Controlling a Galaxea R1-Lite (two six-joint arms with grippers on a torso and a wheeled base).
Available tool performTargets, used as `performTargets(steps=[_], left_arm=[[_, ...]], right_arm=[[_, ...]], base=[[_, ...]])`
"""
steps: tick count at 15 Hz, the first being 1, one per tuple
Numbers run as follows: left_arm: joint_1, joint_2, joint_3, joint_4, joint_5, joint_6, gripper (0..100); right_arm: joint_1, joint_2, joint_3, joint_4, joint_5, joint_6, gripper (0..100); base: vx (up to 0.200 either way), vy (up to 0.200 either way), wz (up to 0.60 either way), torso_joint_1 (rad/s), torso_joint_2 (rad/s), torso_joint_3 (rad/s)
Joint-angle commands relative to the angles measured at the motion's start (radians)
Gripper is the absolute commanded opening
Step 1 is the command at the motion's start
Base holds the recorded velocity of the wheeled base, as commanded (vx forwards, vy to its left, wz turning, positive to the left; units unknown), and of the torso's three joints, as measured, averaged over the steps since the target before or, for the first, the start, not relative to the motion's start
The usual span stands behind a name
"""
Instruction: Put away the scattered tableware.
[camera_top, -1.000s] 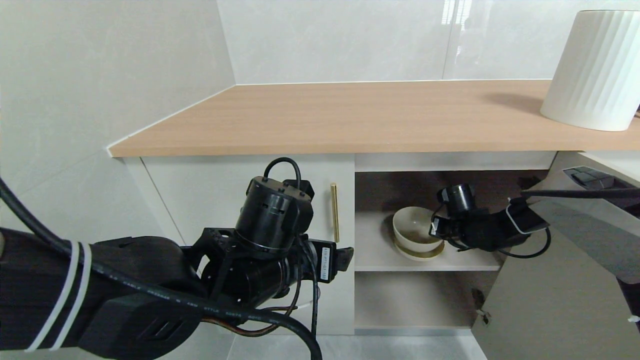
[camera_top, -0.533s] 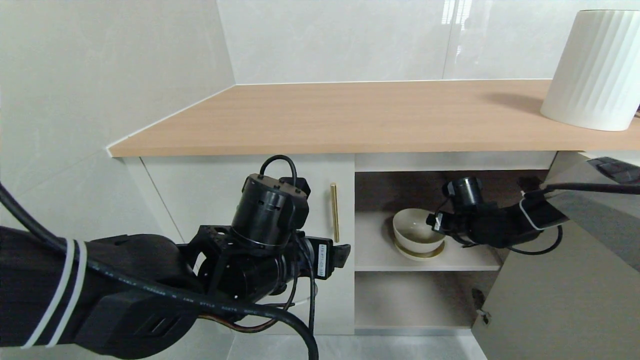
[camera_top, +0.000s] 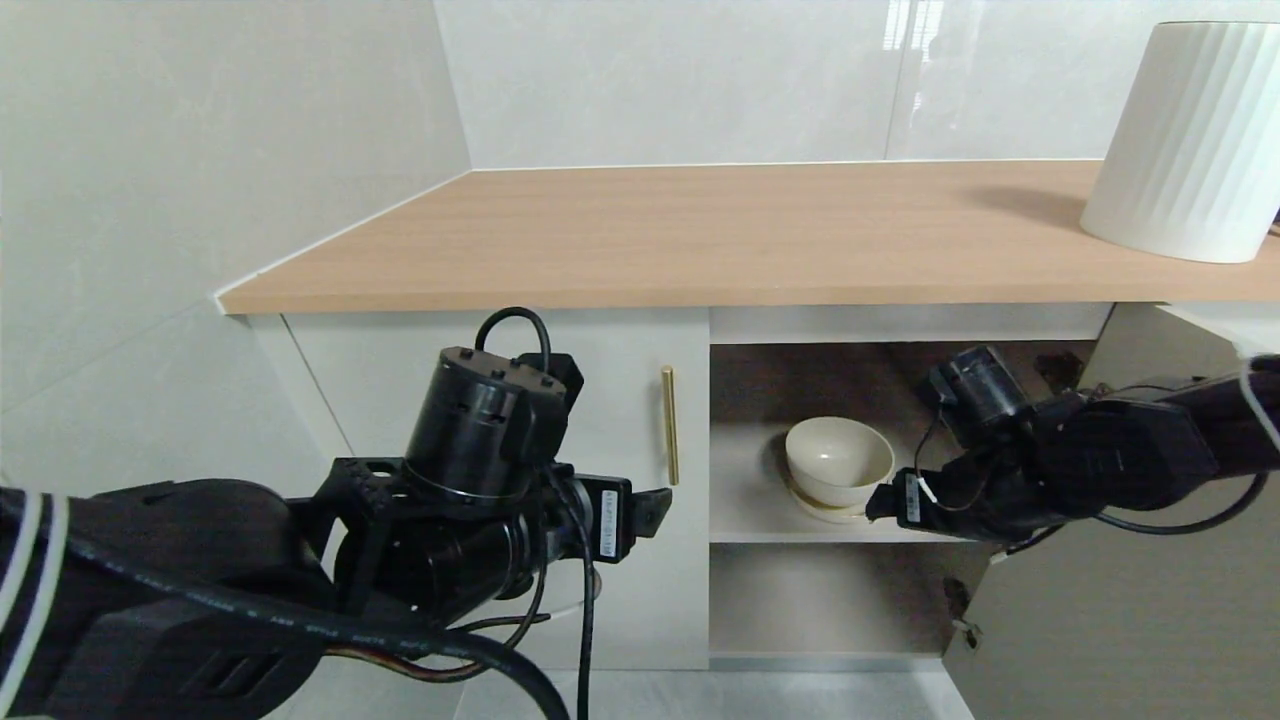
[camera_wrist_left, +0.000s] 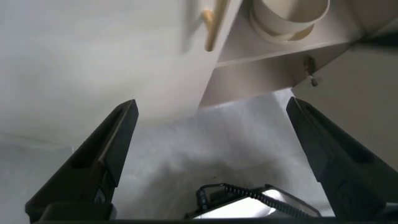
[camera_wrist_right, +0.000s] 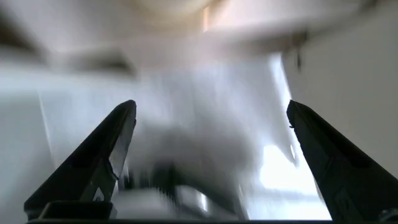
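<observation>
A cream bowl (camera_top: 838, 458) stands upright on a pale plate (camera_top: 822, 512) on the upper shelf (camera_top: 745, 510) of the open cabinet. The bowl (camera_wrist_left: 289, 15) shows again in the left wrist view. My right gripper (camera_top: 888, 500) hangs at the shelf's front edge, just right of the bowl and apart from it. In its own wrist view the right gripper (camera_wrist_right: 208, 162) is open with nothing between its fingers. My left gripper (camera_top: 645, 510) is low in front of the closed left door. It too is open and empty (camera_wrist_left: 211, 168).
A brass handle (camera_top: 669, 425) runs down the closed left door. The right door (camera_top: 1100, 600) is swung open beside my right arm. A white ribbed cylinder (camera_top: 1190, 140) stands on the wooden countertop (camera_top: 700, 230). The lower compartment (camera_top: 820, 600) holds nothing.
My right gripper has let go of the bowl's rim and drawn back out of the cabinet to the shelf edge. The bowl now rests level on the plate. My left arm has shifted left.
</observation>
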Motion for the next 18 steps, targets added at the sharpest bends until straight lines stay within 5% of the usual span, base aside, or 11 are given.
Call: performTargets(steps=[1,7,18], left_arm=[[0.003,-0.062,0.032,0.005,0.000,0.004,100],[0.003,-0.100,0.068,0.027,-0.006,0.007,100],[-0.003,-0.086,0.058,0.027,-0.014,0.007,100]], right_arm=[[0.026,-0.108,0.095,0.016,0.033,0.001,100],[0.058,-0.174,0.156,0.016,0.030,-0.007,100],[0.075,-0.147,0.155,0.016,0.034,-0.005,100]], base=[[0.000,0.000,0.00,0.000,0.00,0.000],[0.000,0.000,0.00,0.000,0.00,0.000],[-0.200,0.000,0.00,0.002,0.00,0.003]])
